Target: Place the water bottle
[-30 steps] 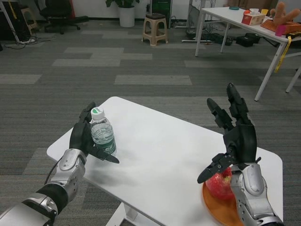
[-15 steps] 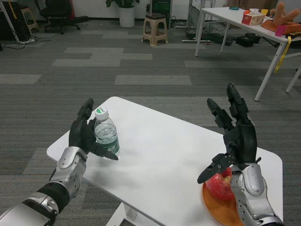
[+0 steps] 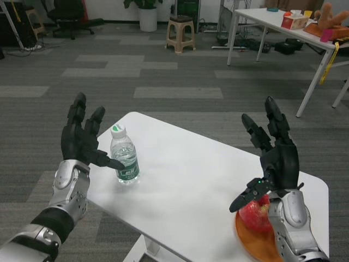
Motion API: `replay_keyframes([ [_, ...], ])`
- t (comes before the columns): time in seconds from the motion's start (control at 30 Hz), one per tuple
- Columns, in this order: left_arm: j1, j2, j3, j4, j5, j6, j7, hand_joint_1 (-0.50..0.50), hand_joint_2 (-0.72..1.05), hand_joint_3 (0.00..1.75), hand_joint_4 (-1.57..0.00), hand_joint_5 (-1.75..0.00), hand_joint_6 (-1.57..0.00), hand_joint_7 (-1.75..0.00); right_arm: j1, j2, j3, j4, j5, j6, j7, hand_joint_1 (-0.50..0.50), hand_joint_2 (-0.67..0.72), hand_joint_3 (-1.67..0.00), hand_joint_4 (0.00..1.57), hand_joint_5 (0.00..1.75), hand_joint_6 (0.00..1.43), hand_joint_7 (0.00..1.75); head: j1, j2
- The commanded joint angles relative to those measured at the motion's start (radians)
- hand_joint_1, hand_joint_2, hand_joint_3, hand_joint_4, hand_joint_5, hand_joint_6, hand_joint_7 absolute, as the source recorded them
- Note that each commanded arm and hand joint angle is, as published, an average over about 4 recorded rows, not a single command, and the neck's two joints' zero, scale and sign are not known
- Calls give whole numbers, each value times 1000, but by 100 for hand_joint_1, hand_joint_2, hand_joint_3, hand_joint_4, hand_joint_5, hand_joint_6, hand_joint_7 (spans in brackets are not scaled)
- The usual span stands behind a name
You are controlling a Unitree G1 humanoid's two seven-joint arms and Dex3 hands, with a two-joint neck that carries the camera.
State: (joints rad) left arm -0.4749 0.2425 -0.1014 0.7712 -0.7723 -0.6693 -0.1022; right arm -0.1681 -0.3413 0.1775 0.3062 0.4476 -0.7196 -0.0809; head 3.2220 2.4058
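Clear plastic, the water bottle [image 3: 124,157] is being seen standing upright on the white desk [image 3: 185,180] near its left edge. Fingers are being spread wide by the left hand [image 3: 82,139]; one fingertip is possibly touching the bottle. The right hand [image 3: 272,164] is being held open above a red apple [image 3: 255,214] on an orange plate [image 3: 256,243].

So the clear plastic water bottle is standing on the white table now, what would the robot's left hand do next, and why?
Probably draw the left hand back to the left, away from the clear plastic water bottle. The bottle stands upright on the white table, the fingers are spread open, and only one fingertip looks to be near its label, so pulling straight away seems least likely to tip it.
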Motion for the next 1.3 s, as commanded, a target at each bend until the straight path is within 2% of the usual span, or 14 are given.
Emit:
replay_keyframes([
  [0.03, 34, 26, 28, -101, 19, -4, 2, -50, -55, 9, 0, -59, 0, 0, -7, -2, -8, -7, 5, -4, -5, -8, 66, 0, 49, 0, 0, 0, -3, -1],
  [0.27, 105, 77, 48, -353, 41, 47, -1, -50, -64, 7, 0, -46, 0, 0, -5, -2, -9, -16, 5, -4, -3, -8, 66, 0, 49, 0, 0, 0, -3, 5],
  [0.4, 145, 92, 77, -468, 41, 94, -18, -50, -64, 9, 0, -31, 0, 0, -5, -2, -9, -21, 5, -4, -4, -8, 66, 0, 49, 0, 0, 0, -1, 9],
  [0.6, 188, 92, 141, -554, 42, 155, -64, -50, -64, 0, 0, -31, 0, -3, -6, -3, -8, -35, 5, -4, -3, -8, 66, 0, 49, 0, 0, 0, 9, 18],
  [0.77, 221, 92, 177, -587, 18, 180, -118, -50, -64, 9, 0, -31, 0, -14, -7, -5, -11, -56, 5, -4, -3, -8, 68, 0, 49, 0, 0, 0, 9, 22],
  [0.8, 229, 92, 186, -597, 17, 190, -130, -50, -59, 9, 0, -31, 0, -14, -7, -7, -13, -62, 4, -4, -3, -8, 66, 0, 49, 0, 0, 0, 7, 23],
  [0.93, 273, 96, 222, -634, 17, 224, -160, -50, -21, 9, 0, -31, 0, -14, -6, -20, -35, -100, 3, -4, -4, -8, 66, 0, 46, 0, 0, 0, 6, 25],
  [1.1, 312, 99, 272, -685, 57, 281, -185, -50, -8, 2, 0, -31, 0, -14, -7, -59, -68, -138, 5, -3, -7, -8, 66, 0, 46, 0, 0, 0, 12, 28],
  [1.2, 318, 99, 276, -696, 61, 300, -199, -50, -2, 7, 0, -31, 0, -14, -7, -73, -83, -147, 4, -2, -10, -8, 66, 0, 45, 0, 0, 0, 13, 28],
  [1.3, 325, 97, 276, -698, 61, 309, -205, -50, 3, 0, 0, -31, 0, -14, -7, -84, -100, -154, 3, -1, -13, -8, 66, 0, 43, 0, 0, 0, 14, 27],
])
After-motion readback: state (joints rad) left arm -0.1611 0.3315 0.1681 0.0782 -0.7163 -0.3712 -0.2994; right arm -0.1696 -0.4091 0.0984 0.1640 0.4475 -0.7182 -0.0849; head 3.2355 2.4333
